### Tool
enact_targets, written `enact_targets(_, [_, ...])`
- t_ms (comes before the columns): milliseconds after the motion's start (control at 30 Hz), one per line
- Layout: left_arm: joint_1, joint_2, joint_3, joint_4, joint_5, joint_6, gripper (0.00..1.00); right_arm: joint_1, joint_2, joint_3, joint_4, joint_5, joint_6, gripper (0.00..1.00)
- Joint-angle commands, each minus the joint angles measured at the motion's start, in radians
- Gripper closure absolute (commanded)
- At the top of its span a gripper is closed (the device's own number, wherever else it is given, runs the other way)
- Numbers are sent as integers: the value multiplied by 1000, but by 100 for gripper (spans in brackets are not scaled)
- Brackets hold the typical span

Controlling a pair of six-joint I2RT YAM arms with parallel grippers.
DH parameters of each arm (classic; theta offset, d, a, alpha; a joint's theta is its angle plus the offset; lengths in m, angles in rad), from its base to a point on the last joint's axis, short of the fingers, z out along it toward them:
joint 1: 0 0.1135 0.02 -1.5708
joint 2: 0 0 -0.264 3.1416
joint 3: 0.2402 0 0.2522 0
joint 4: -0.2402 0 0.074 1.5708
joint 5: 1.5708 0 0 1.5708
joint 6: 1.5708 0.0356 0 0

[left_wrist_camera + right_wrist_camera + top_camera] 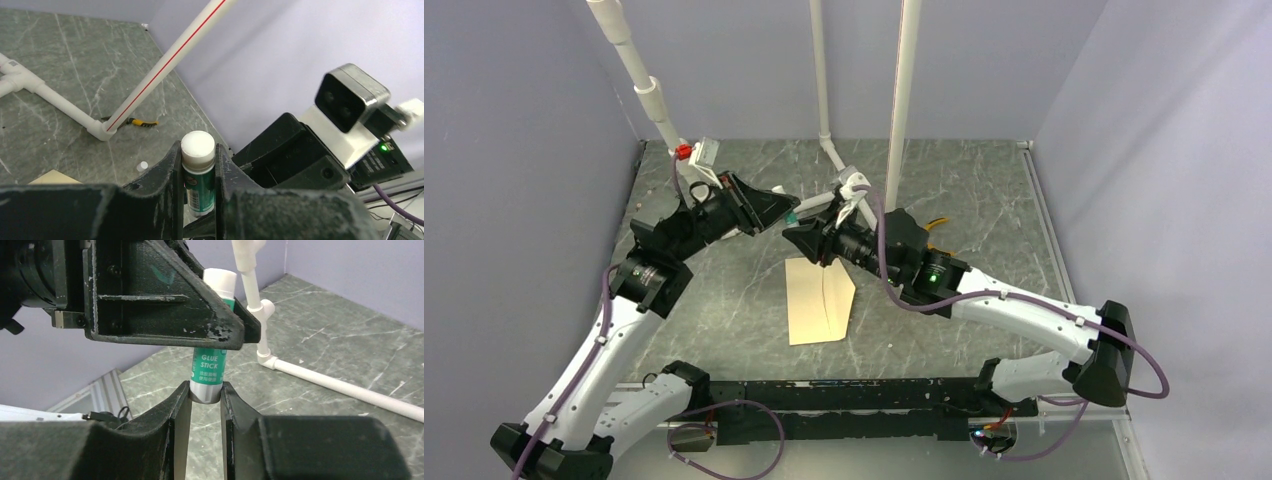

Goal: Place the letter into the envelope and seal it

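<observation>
Glue stick (210, 365) green, white lettering (cap white, base silver); envelope (819, 300) plain tan; table (994, 190) grey, pale-veined.

Even, diffuse light, seemingly from above; shadows faint; wrist-view foregrounds dark, slightly blurred; overhead view sharp.

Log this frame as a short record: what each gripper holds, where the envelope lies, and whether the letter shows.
left gripper: shut on the green body of the glue stick, white end up
right gripper: shut on the same stick's grey base end
glue stick: held in the air between the two grippers
envelope: flat on the table, touched by neither gripper
letter: no separate sheet visible
</observation>
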State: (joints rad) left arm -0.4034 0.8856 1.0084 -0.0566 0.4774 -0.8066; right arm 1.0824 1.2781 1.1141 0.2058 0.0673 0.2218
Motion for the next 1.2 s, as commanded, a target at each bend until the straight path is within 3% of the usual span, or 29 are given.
enact_targets(0, [-2, -14, 21, 46, 51, -16, 97, -54, -85, -42, 151, -40, 169, 99])
enact_targets(133, [-2, -8, 17, 141, 132, -29, 98, -164, -138, -135, 298, -174, 441, 98])
enact_targets(267, [-2, -16, 2, 285, 268, 0, 98, -232, -160, -220, 557, -329, 736, 100])
enact_targets(433, [-2, -33, 13, 337, 313, 44, 98, -223, -127, -213, 761, -457, 888, 100])
enact_targets(500, [-2, -34, 28, 309, 274, 49, 98, -214, -137, -201, 713, -473, 814, 98])
enact_targets(633, [-2, -33, 48, 259, 163, 0, 98, -199, -201, -194, 444, -472, 504, 45])
enact_targets(700, [-2, -28, 53, 237, 132, -39, 98, -184, -238, -213, 350, -419, 332, 32])
enact_targets(967, [-2, -1, 62, 245, 163, -129, 98, -94, -245, -190, 308, -217, -147, 30])
enact_targets(1167, [-2, -9, 62, 224, 152, -116, 98, -18, -162, -131, 334, -96, -314, 36])
